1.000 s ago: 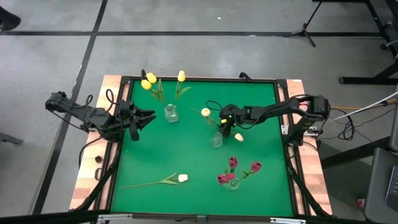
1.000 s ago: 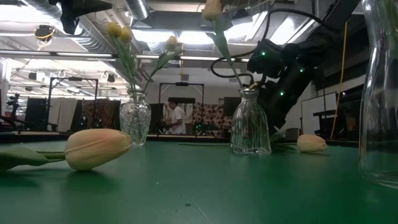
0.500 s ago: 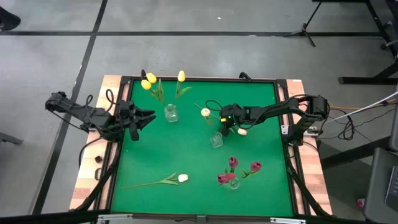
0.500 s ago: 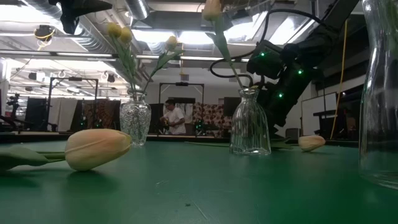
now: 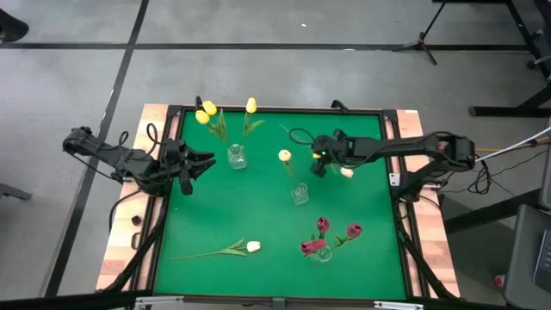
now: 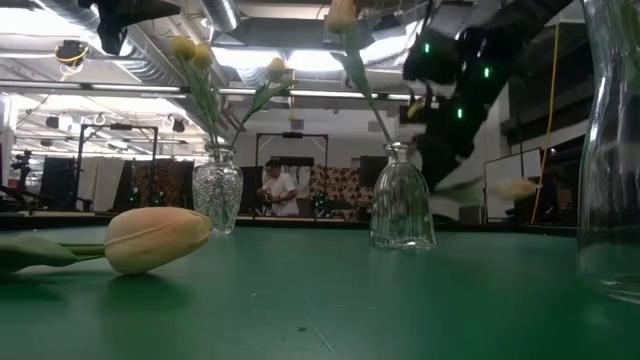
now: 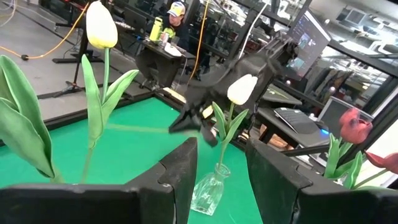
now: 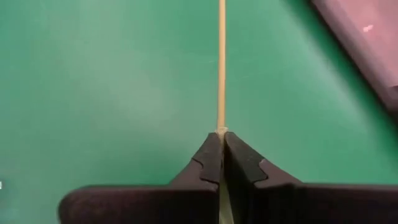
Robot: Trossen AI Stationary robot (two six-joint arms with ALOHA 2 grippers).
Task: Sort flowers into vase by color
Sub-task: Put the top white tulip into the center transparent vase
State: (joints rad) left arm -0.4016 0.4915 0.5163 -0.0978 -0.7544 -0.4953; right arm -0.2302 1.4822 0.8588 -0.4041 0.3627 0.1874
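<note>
Right gripper (image 8: 221, 144) has its jaws clenched on the thin stem (image 8: 221, 62) of a cream tulip (image 5: 346, 172). That flower hangs off the table now, stem roughly level, head pointing toward the right edge, just right of the middle vase (image 5: 299, 195). A second ago the head was lying on the mat by that vase and the jaws were wide, so it's been grabbed and lifted up and back.

Left gripper (image 5: 207, 162) sits by the left edge with jaws released, holding nothing, same spot as before.

The middle vase already has one cream tulip (image 5: 285, 156) standing in it. Back vase (image 5: 236, 157) holds the yellow tulips (image 5: 207, 113), front vase (image 5: 324, 253) the red ones (image 5: 322, 225). One more cream tulip (image 5: 252, 246) lies flat at the front left, stem running left, head to the right.

The table (image 5: 207, 215) is a green mat in a dark frame on wood. Behind it is a workshop space with ceiling lights, and a person (image 6: 284, 189) far off.
</note>
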